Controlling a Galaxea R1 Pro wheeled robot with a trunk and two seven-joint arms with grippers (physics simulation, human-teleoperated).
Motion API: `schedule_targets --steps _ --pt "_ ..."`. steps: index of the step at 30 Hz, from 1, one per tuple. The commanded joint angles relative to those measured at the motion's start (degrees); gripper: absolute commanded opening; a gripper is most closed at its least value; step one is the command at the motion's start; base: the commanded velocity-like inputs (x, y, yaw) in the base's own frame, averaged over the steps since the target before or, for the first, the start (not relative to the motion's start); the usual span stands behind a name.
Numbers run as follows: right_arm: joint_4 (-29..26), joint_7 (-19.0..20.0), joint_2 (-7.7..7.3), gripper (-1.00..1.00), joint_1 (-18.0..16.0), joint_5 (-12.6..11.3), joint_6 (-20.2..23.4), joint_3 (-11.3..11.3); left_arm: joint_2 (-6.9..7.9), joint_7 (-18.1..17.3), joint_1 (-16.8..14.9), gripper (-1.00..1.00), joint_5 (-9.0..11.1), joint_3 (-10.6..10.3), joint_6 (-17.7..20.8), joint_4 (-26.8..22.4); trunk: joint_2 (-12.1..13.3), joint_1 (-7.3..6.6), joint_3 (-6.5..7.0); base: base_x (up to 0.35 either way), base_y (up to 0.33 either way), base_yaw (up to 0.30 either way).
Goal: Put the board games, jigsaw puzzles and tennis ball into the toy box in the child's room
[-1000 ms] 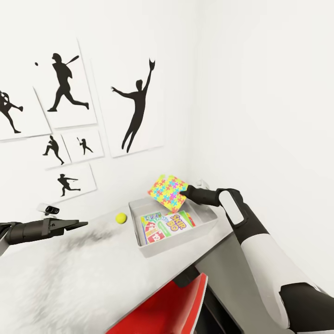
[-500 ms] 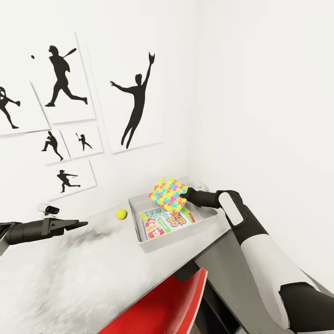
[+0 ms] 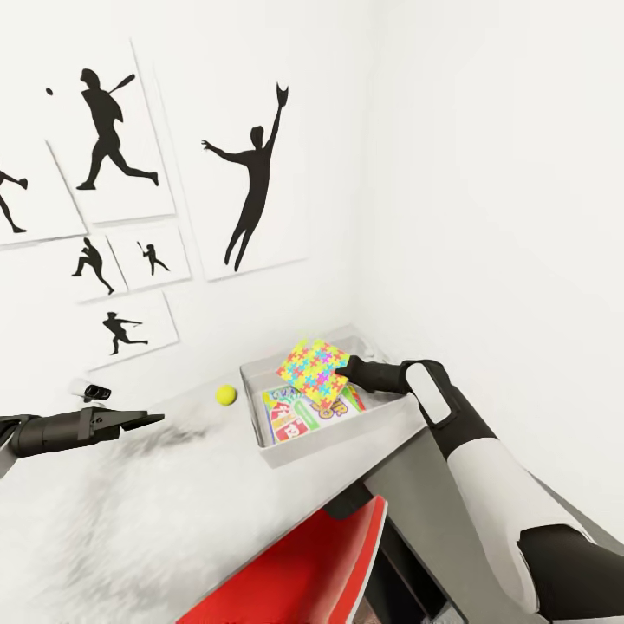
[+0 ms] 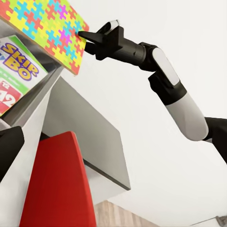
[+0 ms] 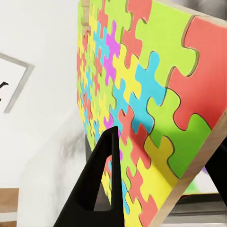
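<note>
Multicoloured flat puzzle board (image 3: pixel 314 372), seemingly claw-pinched (image 3: pixel 341 373)

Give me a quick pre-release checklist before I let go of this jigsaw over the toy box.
1. Grip: right gripper shut on the jigsaw puzzle edge. Ok.
2. Puzzle over the toy box: inside the rim as seen from the head camera. Ok.
3. Puzzle level: tilted, not flat. Not ok.
4. Landing spot: Skip-Bo box and another game lie beneath; room looks sufficient. Ok.
5. Left gripper clear of the box. Ok.
6. Tennis ball on the table, outside the box. Not ok.
</note>
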Motion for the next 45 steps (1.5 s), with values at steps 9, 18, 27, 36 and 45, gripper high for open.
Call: schedule_targets --steps 9,18,27,36,45 --pt "2.2 0.5 0.0 -1.0 -0.1 0.2 -0.3 -0.1 0.08 -0.1 -0.1 1.0 0.2 -0.2 0.6 0.0 -0.1 0.03 -0.97 0.0 0.0 0.0" --pt "2.3 0.5 -0.02 -1.0 -0.1 0.2 -0.3 -0.3 0.02 -0.1 -0.1 1.0 0.2 -0.2 0.6 0.0 -0.1 0.03 -1.82 0.0 0.0 0.0" --pt "2.3 0.6 0.3 -1.0 -0.1 0.2 -0.6 -1.0 0.01 -0.1 -0.1 1.0 0.2 -0.2 0.6 0.0 -0.1 0.03 -2.57 0.0 0.0 0.0" --pt "2.3 0.5 0.3 1.0 -0.1 0.3 -0.6 -1.0 0.03 -0.1 -0.1 1.0 0.2 -0.2 0.6 0.0 -0.1 0.03 -2.63 0.0 0.0 0.0" --pt "2.3 0.7 -0.24 1.0 -0.1 0.2 -0.6 -1.0 0.07 -0.1 -0.1 1.0 0.2 -0.2 0.6 0.0 -0.1 0.03 -2.63 0.0 0.0 0.0"
